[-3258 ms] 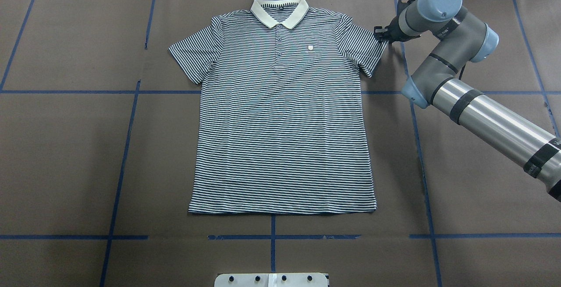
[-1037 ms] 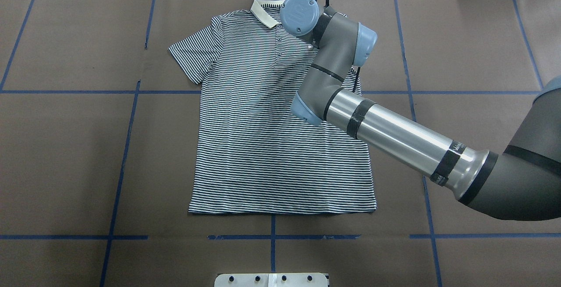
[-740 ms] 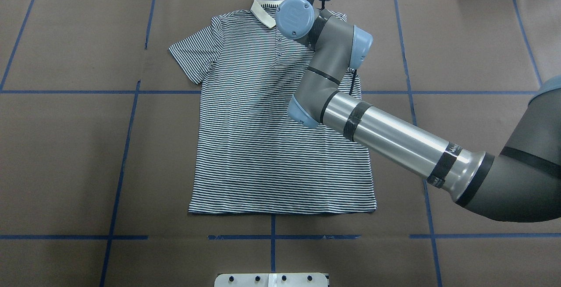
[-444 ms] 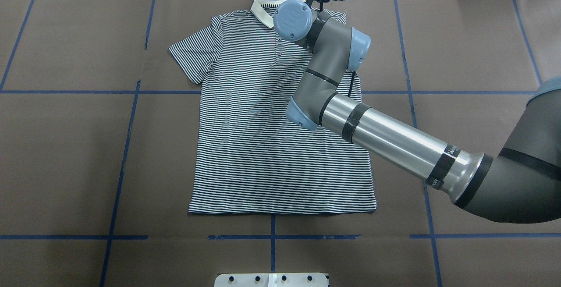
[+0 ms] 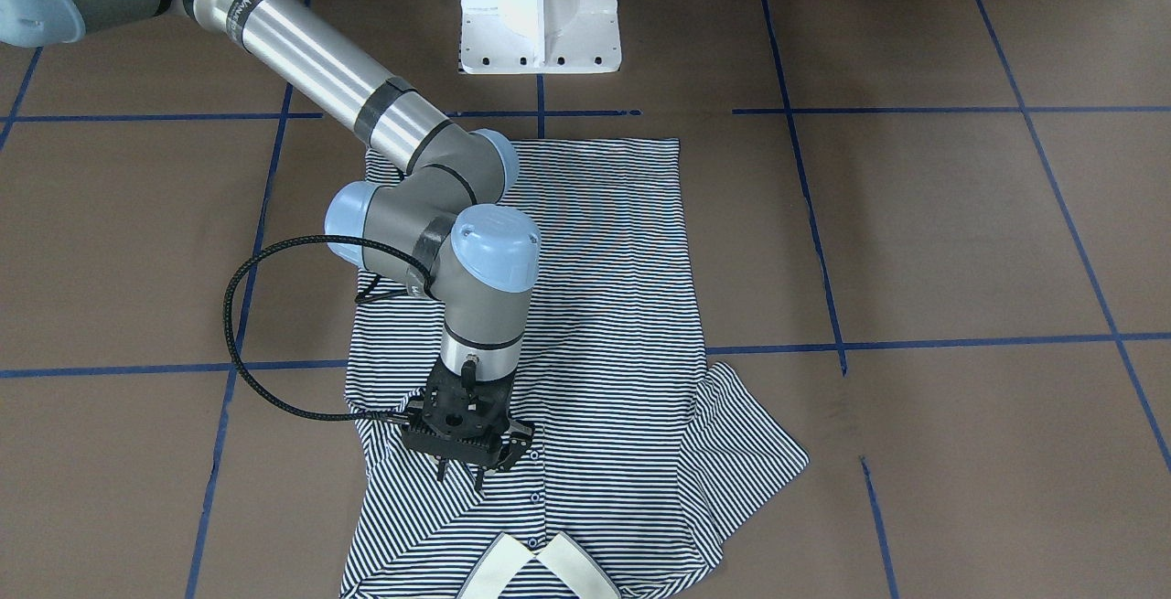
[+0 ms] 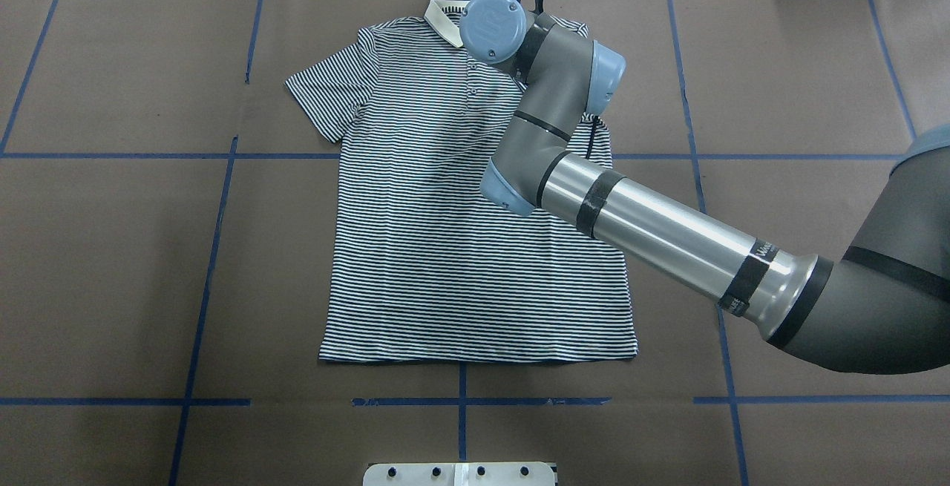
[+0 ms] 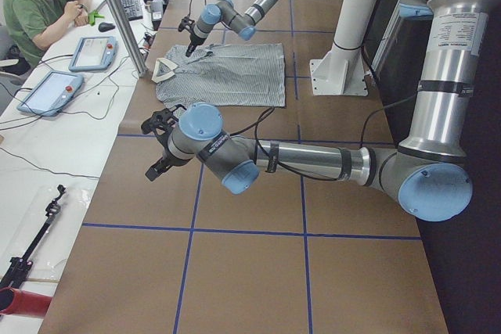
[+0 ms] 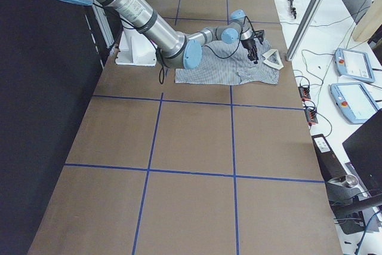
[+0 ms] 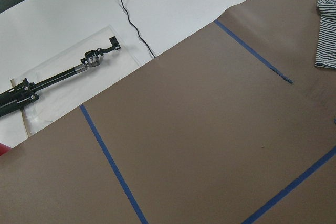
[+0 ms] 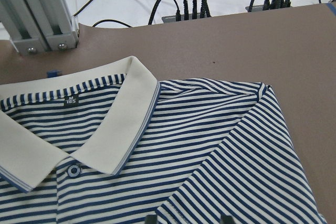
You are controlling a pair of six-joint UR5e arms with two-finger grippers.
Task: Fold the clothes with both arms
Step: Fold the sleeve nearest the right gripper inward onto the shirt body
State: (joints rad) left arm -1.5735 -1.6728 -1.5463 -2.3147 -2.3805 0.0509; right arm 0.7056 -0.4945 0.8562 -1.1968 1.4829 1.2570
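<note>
The striped polo shirt [image 5: 604,306] [image 6: 445,248] lies face up and flat on the brown table. Its sleeve [image 5: 402,498] [image 10: 252,171] on my right side is folded inward over the chest, beside the white collar [image 5: 540,572] [image 10: 121,124]. My right gripper [image 5: 460,477] [image 10: 189,217] points down onto that folded sleeve. Its fingers stand apart and the cloth between them lies flat, so it is open. The far arm in the left-side view is this one. My left gripper [image 7: 156,150] hovers over bare table well away from the shirt; I cannot tell its state. The other sleeve [image 6: 326,96] lies spread out.
The white pedestal base [image 5: 540,5] stands at the robot's side of the table. Blue tape lines [image 6: 215,248] cross the brown cover. An aluminium post [image 10: 37,19] and cables [image 10: 184,3] sit behind the collar. A person [image 7: 39,5] sits at a side table with tablets [image 7: 47,91].
My right arm swung from the shirt's outer sleeve edge in over the chest, and the sleeve now lies folded inward. Over the last second the wrist crept slightly left.
</note>
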